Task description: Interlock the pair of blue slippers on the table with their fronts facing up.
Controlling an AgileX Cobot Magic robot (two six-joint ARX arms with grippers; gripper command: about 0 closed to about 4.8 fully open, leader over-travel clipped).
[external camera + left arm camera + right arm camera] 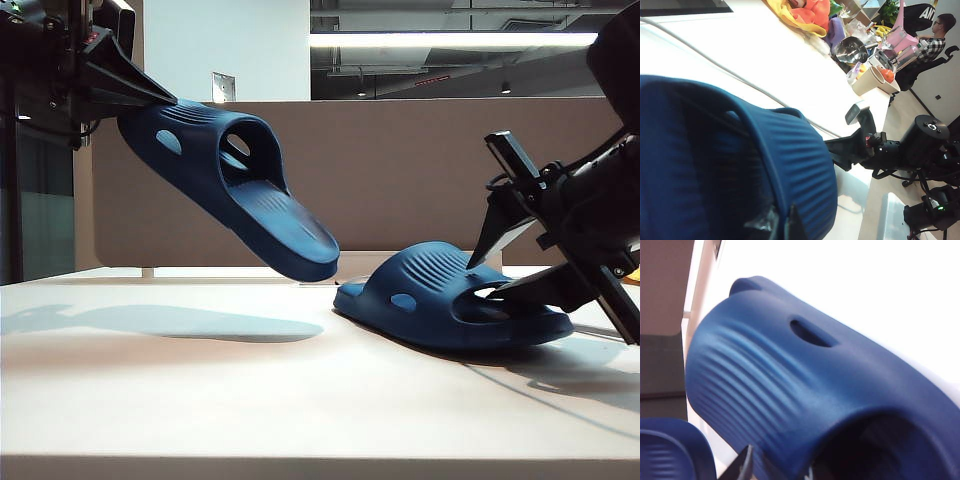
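In the exterior view the left gripper (165, 97) pinches the toe end of one blue slipper (235, 185) and holds it tilted in the air, heel end low, while the other slipper (450, 300) lies on the table (250, 400) with the right gripper (490, 275) at its strap opening, one finger above the strap and one inside. The left wrist view shows the raised slipper (730, 165) close against that pressed-together gripper, above the white tabletop (765, 60). In the right wrist view the lying slipper's ribbed strap (790, 390) sits at the right fingertips (746, 462), jaws partly spread.
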